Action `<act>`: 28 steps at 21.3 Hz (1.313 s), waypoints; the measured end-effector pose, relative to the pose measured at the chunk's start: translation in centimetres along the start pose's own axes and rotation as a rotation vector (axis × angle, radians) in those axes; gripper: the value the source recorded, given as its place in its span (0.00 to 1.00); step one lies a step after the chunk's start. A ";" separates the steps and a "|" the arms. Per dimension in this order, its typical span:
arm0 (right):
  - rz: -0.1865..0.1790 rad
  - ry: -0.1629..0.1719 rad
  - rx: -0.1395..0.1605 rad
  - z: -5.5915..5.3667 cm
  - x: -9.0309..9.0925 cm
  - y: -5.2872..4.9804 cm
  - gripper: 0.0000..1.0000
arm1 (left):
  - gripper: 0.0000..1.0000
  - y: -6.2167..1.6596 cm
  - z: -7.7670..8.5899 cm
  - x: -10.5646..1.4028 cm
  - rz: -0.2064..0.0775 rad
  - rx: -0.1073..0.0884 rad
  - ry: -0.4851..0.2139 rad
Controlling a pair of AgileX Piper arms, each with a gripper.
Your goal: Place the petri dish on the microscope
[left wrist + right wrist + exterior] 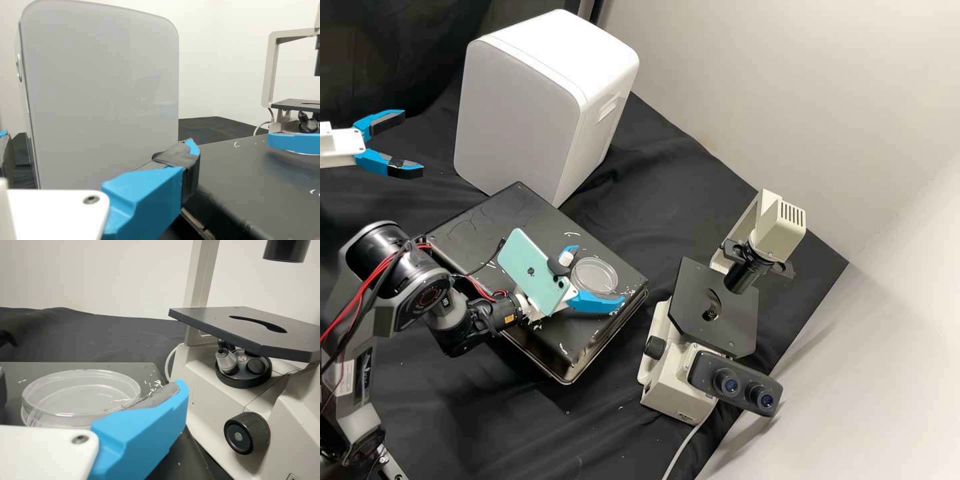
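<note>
The petri dish is seated on the black box, straddled but not yet pinched by the right gripper, fingers spread. The microscope stage is set higher, just past the box edge; the left gripper is parked well away, likewise spread.

Light: was bright and even, from overhead.
Shadows: lay soft beneath the microscope and at the base of the white box.
Glare: a faint sheen showed on the black tray, centre of the high view.
Darkest area: was the upper left of the high view, over the table.
</note>
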 end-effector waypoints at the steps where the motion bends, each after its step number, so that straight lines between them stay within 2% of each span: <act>1: 0.000 0.000 0.000 0.0 0.0 0.0 1.00 | 1.00 0.00 0.0 0.0 0.000 0.000 0.000; 24: -0.016 -0.016 -0.004 0.4 0.1 -0.4 1.00 | 1.00 0.00 0.0 0.0 0.000 0.000 0.000; 25: -0.016 -0.016 -0.004 0.4 0.1 -0.4 0.00 | 1.00 0.00 0.0 0.0 0.000 0.000 0.000; 28: -0.015 -0.018 -0.004 0.4 0.1 -0.4 0.00 | 1.00 0.00 0.0 0.0 0.000 0.000 0.000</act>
